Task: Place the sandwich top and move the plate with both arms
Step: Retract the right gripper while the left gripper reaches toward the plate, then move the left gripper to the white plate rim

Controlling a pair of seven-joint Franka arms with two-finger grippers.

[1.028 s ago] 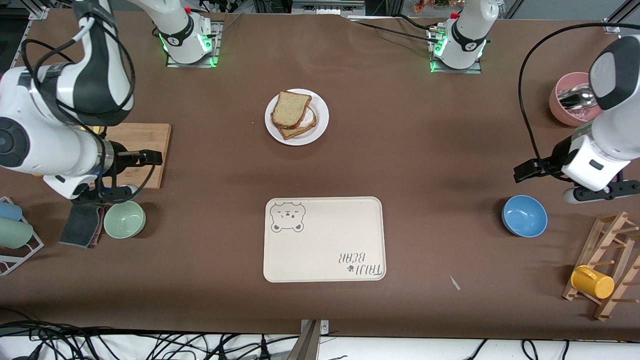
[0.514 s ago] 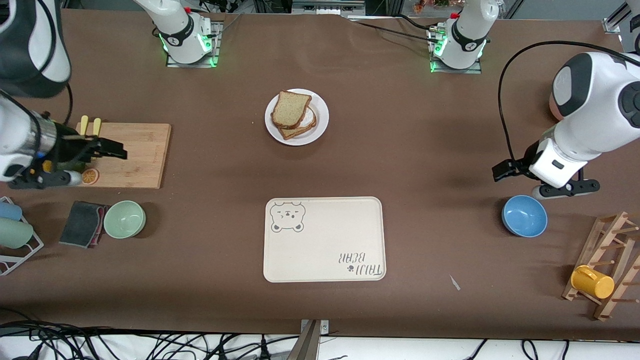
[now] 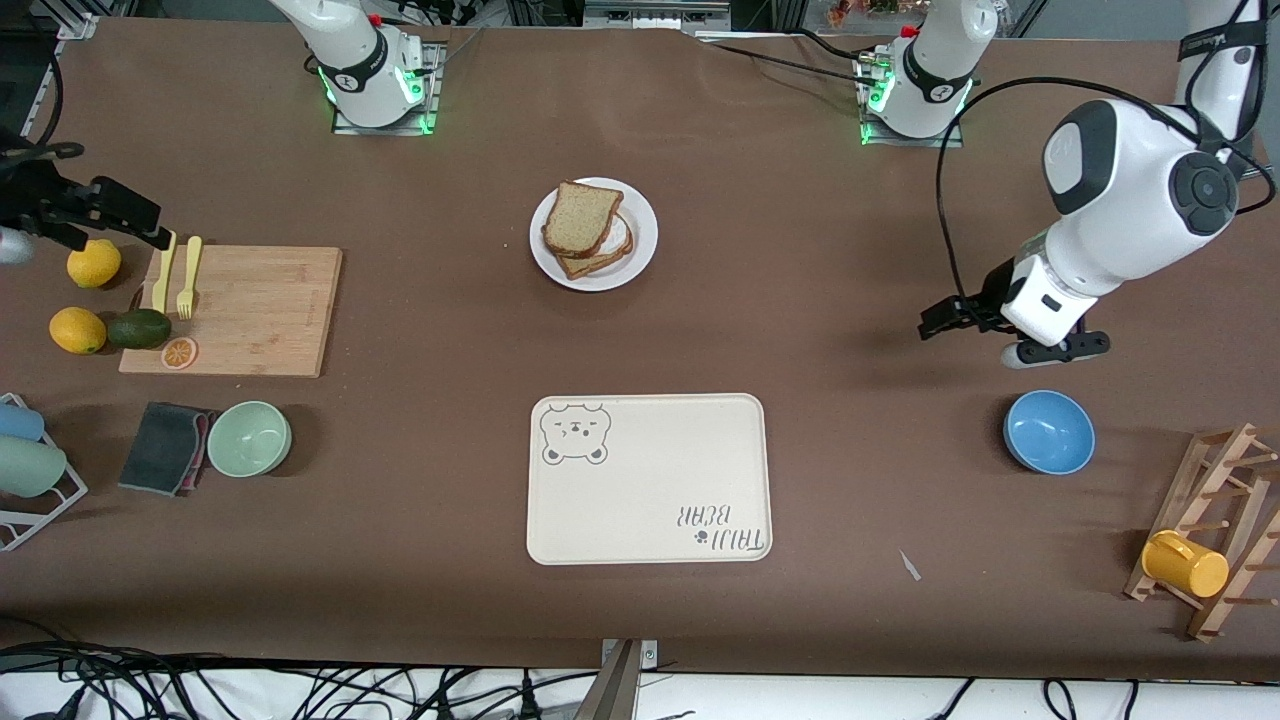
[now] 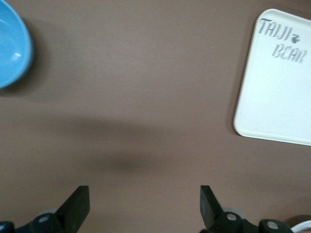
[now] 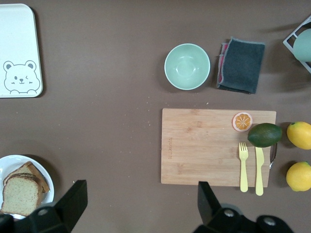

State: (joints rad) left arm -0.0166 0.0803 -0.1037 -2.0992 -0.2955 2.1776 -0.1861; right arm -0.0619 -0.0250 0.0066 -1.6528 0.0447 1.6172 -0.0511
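Observation:
The small white plate (image 3: 643,222) sits mid-table, toward the robots' bases. The sandwich top (image 3: 581,217), a plain brown slice, lies skewed on a lower slice on the plate. Plate (image 5: 13,162) and top slice (image 5: 20,195) also show in the right wrist view. My left gripper (image 3: 942,321) is open and empty, up over bare table between the plate and the blue bowl (image 3: 1048,431). It shows as two fingers wide apart in the left wrist view (image 4: 144,208). My right gripper (image 3: 125,208) is open and empty, high over the cutting board's end (image 5: 141,206).
The cream bear tray (image 3: 650,480) lies nearer the front camera than the plate. At the right arm's end are a wooden cutting board (image 3: 250,310) with fork and knife, lemons, an avocado, a green bowl (image 3: 249,438) and a grey cloth (image 3: 163,460). A mug rack (image 3: 1215,530) stands at the left arm's end.
The right arm has lifted and swung out toward its end of the table, uncovering the lemons and avocado. The left gripper has moved in toward the middle. Plate and bread have not moved.

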